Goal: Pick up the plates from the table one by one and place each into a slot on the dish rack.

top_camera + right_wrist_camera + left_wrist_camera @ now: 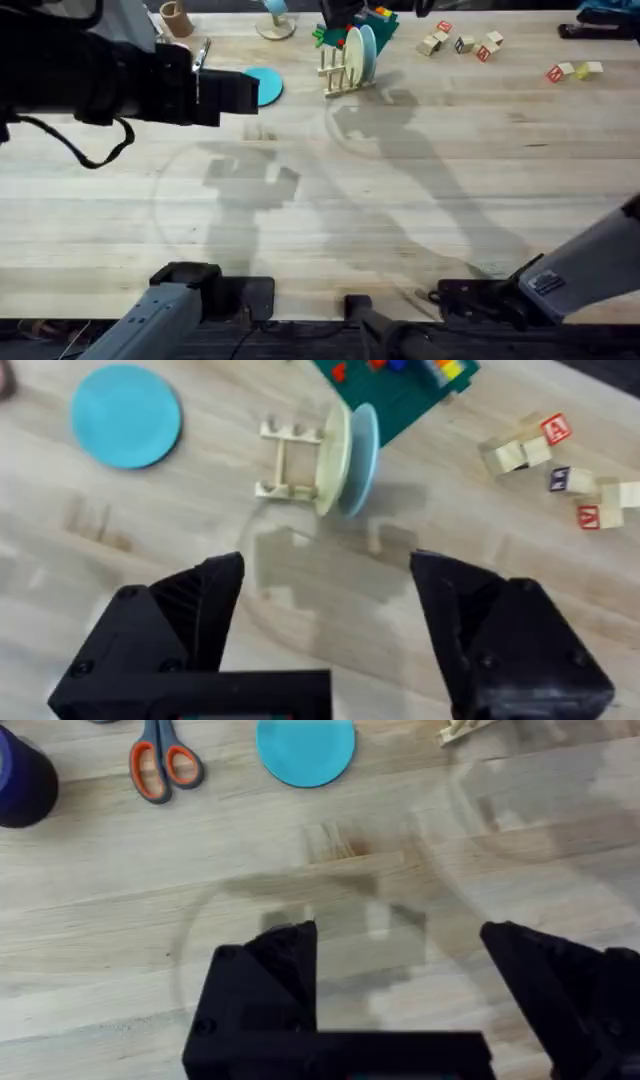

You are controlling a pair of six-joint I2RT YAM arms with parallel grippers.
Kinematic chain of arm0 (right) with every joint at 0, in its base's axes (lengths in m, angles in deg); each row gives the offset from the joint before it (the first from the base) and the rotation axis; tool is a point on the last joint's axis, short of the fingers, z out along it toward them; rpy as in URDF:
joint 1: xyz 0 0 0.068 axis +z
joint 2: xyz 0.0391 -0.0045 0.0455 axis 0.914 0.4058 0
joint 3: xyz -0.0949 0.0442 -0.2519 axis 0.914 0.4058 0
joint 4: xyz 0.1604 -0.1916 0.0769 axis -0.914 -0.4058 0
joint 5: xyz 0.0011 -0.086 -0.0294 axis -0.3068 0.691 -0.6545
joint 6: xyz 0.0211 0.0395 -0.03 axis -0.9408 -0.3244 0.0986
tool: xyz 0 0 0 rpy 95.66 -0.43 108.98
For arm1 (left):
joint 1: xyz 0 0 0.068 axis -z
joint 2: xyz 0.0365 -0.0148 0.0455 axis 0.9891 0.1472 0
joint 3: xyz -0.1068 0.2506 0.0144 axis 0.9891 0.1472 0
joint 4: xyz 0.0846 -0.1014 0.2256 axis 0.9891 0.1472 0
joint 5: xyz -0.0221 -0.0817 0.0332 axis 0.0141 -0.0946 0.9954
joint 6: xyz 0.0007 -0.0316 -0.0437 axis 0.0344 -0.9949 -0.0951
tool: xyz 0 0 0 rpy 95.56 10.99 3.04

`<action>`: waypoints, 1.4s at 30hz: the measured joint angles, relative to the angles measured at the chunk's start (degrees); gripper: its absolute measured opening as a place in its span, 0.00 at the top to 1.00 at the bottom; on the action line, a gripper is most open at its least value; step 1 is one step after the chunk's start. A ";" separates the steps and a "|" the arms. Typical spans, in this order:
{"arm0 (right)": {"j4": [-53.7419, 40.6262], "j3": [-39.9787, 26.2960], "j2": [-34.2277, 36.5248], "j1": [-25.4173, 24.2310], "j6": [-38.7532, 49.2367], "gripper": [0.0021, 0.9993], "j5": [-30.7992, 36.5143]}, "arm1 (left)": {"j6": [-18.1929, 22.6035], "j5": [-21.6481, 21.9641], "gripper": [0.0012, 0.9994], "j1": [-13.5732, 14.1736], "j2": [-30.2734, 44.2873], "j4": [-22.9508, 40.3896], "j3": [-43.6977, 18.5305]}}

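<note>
The dish rack (332, 78) stands at the far middle of the table (400, 220). A cream plate (333, 455) and a pale blue plate (362, 460) stand upright in its slots, side by side. To the rack's left a blue-teal plate (268, 86) lies flat on the wood. My left gripper (398, 932) hangs open and empty above the table, with this flat plate (305, 750) a little way ahead of its fingertips. From overhead the left gripper (240, 92) looks large and dark beside that plate. My right gripper (325, 565) is open, empty, high, short of the rack (285, 460).
A green holder (365, 25) with colourful items stands just behind the rack. Orange-handled scissors (160, 765) and a dark purple cylinder (20, 775) lie left of the flat plate. Wooden letter blocks (460, 42) are scattered at the far right, and a cardboard roll (177, 17) at the far left.
</note>
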 joint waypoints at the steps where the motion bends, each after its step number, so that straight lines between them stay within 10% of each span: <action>1: -0.42 0.00 -0.35 0.00 0.00 0.00 -0.79 | 0.00 0.00 0.00 0.00 0.00 0.00 0.00; 18: -5.64 0.00 -9.23 0.00 1.73 0.00 -10.63 | -0.01 0.00 0.04 0.00 0.00 0.00 0.00; 20: -5.68 0.00 -9.48 0.00 1.75 0.00 -10.94 | -0.21 0.00 0.14 0.00 0.00 0.00 0.00; 25: -6.07 0.00 -9.56 0.00 1.76 0.00 -11.16 | -0.12 0.04 0.91 0.00 0.00 -1.37 0.00; 33: -6.45 0.00 -9.57 0.00 1.77 0.00 -11.32 | 0.05 -2.25 0.96 -2.72 2.25 -8.87 -0.04; 42: -6.92 0.00 -9.56 0.00 1.75 0.00 -11.34 | 2.38 -17.88 0.96 -12.92 15.69 -18.88 -0.04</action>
